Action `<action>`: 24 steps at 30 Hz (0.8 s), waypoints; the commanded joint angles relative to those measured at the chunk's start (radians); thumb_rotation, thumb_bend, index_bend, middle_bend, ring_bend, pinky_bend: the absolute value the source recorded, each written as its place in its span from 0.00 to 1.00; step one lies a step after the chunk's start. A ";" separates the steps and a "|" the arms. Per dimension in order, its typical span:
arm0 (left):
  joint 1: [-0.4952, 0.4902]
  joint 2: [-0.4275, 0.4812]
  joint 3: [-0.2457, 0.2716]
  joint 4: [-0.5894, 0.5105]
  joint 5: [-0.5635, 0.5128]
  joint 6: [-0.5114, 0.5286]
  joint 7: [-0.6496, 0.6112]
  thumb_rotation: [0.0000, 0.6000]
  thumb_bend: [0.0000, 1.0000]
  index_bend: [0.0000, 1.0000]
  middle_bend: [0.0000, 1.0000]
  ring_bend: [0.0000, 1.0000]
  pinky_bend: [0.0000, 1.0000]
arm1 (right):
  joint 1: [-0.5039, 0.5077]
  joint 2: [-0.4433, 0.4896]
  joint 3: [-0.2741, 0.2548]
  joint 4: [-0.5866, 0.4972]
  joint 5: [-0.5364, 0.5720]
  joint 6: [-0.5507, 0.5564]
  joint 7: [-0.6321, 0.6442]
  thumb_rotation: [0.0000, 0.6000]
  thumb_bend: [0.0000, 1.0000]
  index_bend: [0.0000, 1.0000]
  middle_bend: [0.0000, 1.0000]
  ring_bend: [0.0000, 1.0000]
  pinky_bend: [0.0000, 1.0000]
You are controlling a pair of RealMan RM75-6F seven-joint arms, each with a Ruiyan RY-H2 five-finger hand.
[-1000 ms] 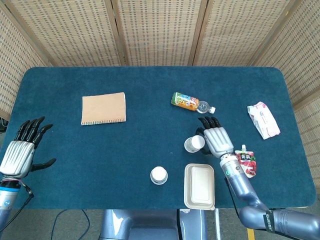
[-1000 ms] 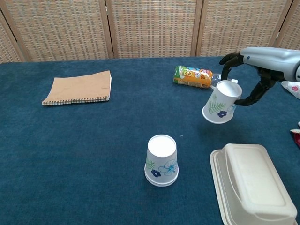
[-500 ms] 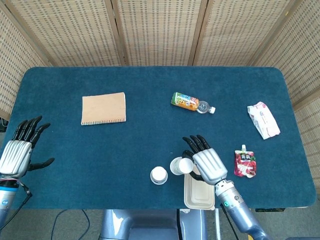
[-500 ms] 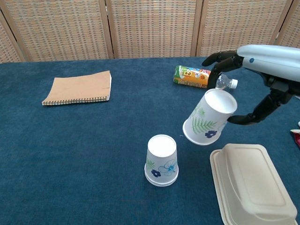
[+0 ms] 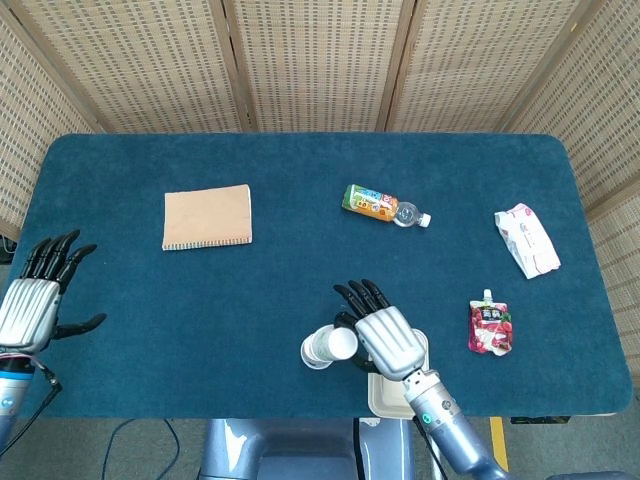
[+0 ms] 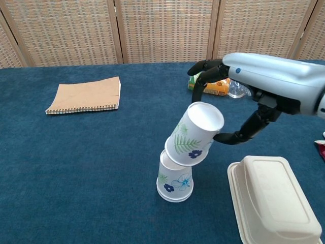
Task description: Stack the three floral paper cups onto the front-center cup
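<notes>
Now the right robot hand [image 6: 254,96] is grasping a tilted floral cup [image 6: 194,134], its lower edge touching the upside-down front-center cup [image 6: 175,179] on the desk [image 6: 101,162]; the left robot hand [image 5: 35,300] is resting released, fingers apart

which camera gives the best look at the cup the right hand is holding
The chest view. There the held cup shows side-on, tilted, with its leaf print and its rim over the front-center cup, gripped by the right hand. The head view shows mostly its white base from above, partly hidden by the hand.
</notes>
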 commanded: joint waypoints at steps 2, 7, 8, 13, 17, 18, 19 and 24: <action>-0.001 0.005 -0.001 -0.001 -0.010 -0.012 0.000 1.00 0.11 0.14 0.00 0.00 0.00 | 0.010 -0.021 0.009 0.003 0.008 -0.009 -0.008 1.00 0.39 0.53 0.15 0.00 0.00; 0.002 0.009 -0.001 -0.006 -0.011 -0.011 0.002 1.00 0.10 0.14 0.00 0.00 0.00 | 0.018 -0.047 0.011 0.032 0.014 -0.019 -0.016 1.00 0.38 0.53 0.15 0.00 0.00; 0.002 0.009 -0.002 -0.005 -0.012 -0.011 0.002 1.00 0.10 0.14 0.00 0.00 0.00 | 0.020 -0.053 0.012 0.040 0.017 -0.023 -0.013 1.00 0.38 0.53 0.15 0.00 0.00; 0.000 0.005 -0.004 -0.002 -0.014 -0.016 0.007 1.00 0.10 0.14 0.00 0.00 0.00 | 0.023 -0.058 0.015 0.065 0.029 -0.037 0.001 1.00 0.34 0.50 0.13 0.00 0.00; -0.004 0.000 -0.003 -0.002 -0.016 -0.026 0.019 1.00 0.10 0.14 0.00 0.00 0.00 | 0.021 -0.051 0.013 0.062 0.022 -0.039 0.015 1.00 0.22 0.44 0.10 0.00 0.00; -0.004 -0.001 -0.003 -0.002 -0.016 -0.025 0.021 1.00 0.10 0.14 0.00 0.00 0.00 | 0.020 -0.050 0.013 0.061 0.019 -0.037 0.017 1.00 0.20 0.44 0.09 0.00 0.00; -0.004 -0.002 -0.004 -0.003 -0.015 -0.025 0.022 1.00 0.10 0.14 0.00 0.00 0.00 | 0.019 -0.050 0.012 0.061 0.017 -0.036 0.018 1.00 0.19 0.43 0.09 0.00 0.00; -0.002 -0.002 -0.003 -0.005 -0.011 -0.021 0.024 1.00 0.11 0.14 0.00 0.00 0.00 | 0.014 -0.045 0.011 0.051 0.015 -0.032 0.023 1.00 0.16 0.41 0.08 0.00 0.00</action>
